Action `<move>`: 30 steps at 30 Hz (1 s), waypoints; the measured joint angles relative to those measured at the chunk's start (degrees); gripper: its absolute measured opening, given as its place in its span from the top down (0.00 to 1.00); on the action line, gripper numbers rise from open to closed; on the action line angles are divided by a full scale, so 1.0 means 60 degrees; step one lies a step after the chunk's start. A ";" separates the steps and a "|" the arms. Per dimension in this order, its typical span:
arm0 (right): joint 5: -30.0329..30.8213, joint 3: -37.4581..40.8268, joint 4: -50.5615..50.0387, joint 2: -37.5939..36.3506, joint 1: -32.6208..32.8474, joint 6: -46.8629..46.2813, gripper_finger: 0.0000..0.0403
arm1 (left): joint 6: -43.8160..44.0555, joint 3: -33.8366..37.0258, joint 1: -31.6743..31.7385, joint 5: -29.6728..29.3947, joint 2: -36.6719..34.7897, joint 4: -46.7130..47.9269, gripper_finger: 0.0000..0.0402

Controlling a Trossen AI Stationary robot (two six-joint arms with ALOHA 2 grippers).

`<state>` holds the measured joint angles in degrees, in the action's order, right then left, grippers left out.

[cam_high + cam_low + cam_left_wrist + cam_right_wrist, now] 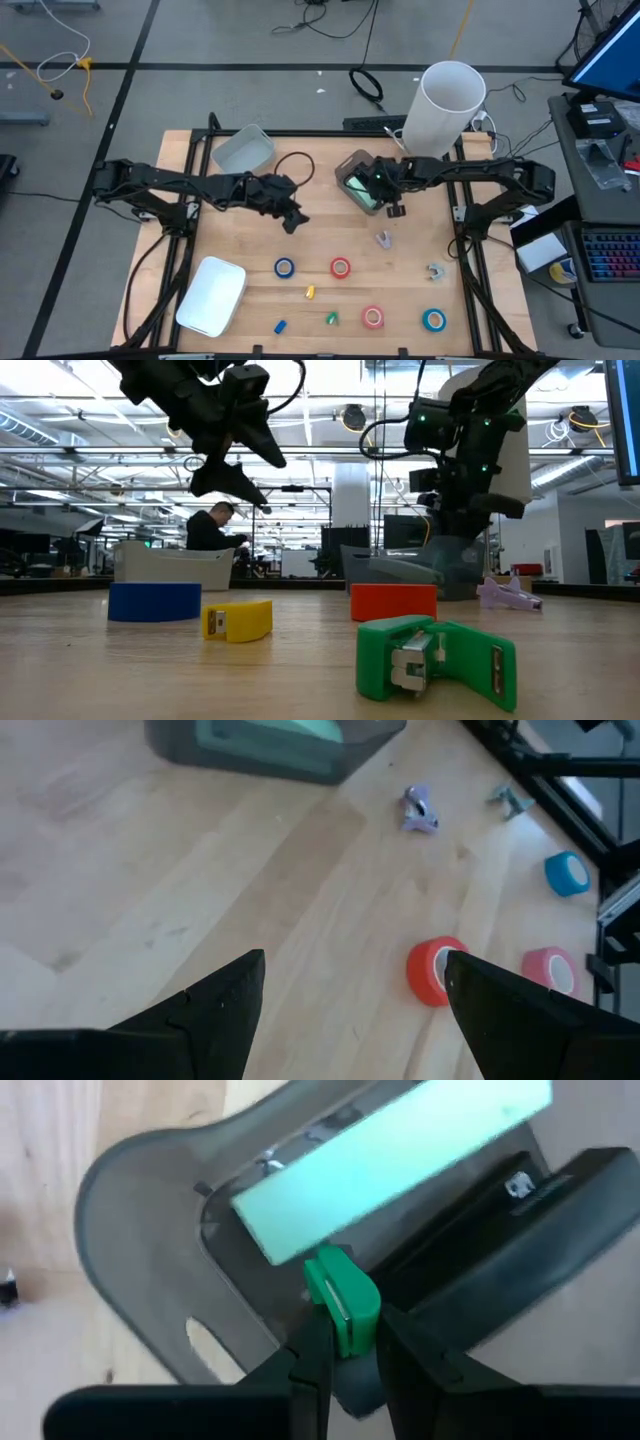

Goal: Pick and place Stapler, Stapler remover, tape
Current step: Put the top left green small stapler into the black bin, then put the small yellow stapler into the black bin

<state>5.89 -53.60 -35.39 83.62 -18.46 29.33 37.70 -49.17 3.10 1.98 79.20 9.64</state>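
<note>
**Green stapler piece over the grey bin**

My right gripper (345,1355) has its jaws clamped on a small green stapler (342,1302), held above the dark grey bin (352,170) at twelve o'clock on the tabletop (250,250). I'd lower before letting go. Left gripper (350,990) hovers mid-table, jaws apart.
</note>
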 joint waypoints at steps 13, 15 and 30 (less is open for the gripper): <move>0.0291 0.0004 0.0139 -0.0134 0.0213 0.0077 0.69 | -0.0074 0.0000 0.0134 0.0197 -0.0004 -0.0046 0.23; 0.0295 0.0004 0.0181 -0.0291 0.0301 0.0079 0.66 | -0.0038 0.0000 0.0134 0.0197 -0.0004 -0.0052 0.23; 0.1027 0.0003 0.0002 -0.2061 0.1027 -0.0963 0.58 | 0.0437 0.0000 -0.0170 0.1208 -0.0004 -0.0584 0.23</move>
<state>12.05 -53.59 -35.38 71.26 -12.30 23.55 40.32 -49.17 2.08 9.22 79.18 6.13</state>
